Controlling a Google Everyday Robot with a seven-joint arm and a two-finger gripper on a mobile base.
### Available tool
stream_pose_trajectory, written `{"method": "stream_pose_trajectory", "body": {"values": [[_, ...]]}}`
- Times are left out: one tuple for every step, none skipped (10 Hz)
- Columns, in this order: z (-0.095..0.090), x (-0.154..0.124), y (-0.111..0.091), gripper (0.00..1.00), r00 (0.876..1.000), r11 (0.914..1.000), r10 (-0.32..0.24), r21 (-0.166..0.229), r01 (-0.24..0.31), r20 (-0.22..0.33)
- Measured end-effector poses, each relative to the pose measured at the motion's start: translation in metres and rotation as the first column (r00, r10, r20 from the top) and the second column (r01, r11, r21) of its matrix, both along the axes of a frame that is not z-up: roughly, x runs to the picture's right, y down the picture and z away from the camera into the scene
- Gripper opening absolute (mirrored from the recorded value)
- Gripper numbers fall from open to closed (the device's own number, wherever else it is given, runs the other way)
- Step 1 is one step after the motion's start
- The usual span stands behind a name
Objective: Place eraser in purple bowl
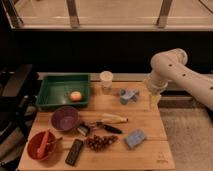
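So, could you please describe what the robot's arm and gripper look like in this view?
The arm is off-white, made of thick, smooth, rounded tubular segments that meet at a bulbous joint. No cables are visible on it. The gripper, which is at the right edge of the wooden table, is the same pale colour and narrower than the arm.
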State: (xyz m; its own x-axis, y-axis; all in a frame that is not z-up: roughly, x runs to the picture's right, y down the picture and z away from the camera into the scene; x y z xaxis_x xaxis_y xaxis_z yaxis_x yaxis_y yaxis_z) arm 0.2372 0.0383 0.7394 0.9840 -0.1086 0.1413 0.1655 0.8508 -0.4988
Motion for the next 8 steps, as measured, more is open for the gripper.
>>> {"method": "stream_pose_trajectory", "body": {"values": [[0.0,0.0,0.0,0.8,1.0,1.0,0.0,0.0,0.0,0.0],[0.0,0.0,0.0,0.8,1.0,1.0,0.0,0.0,0.0,0.0],[0.0,0.0,0.0,0.8,1.0,1.0,0.0,0.0,0.0,0.0],[0.0,0.0,0.0,0.8,1.0,1.0,-0.002,0.001,0.002,0.002],[-0.002,0.0,-0.001,0.8,1.0,0.9998,-0.016,0.01,0.016,0.01],[-0.007,-0.003,-0.005,0.8,0.997,0.9977,-0.064,0.025,0.063,0.032],[-0.011,-0.011,-0.007,0.8,0.991,0.9929,-0.116,0.034,0.114,0.061],[-0.015,-0.028,-0.005,0.8,0.973,0.9787,-0.204,0.048,0.2,0.11]]}}
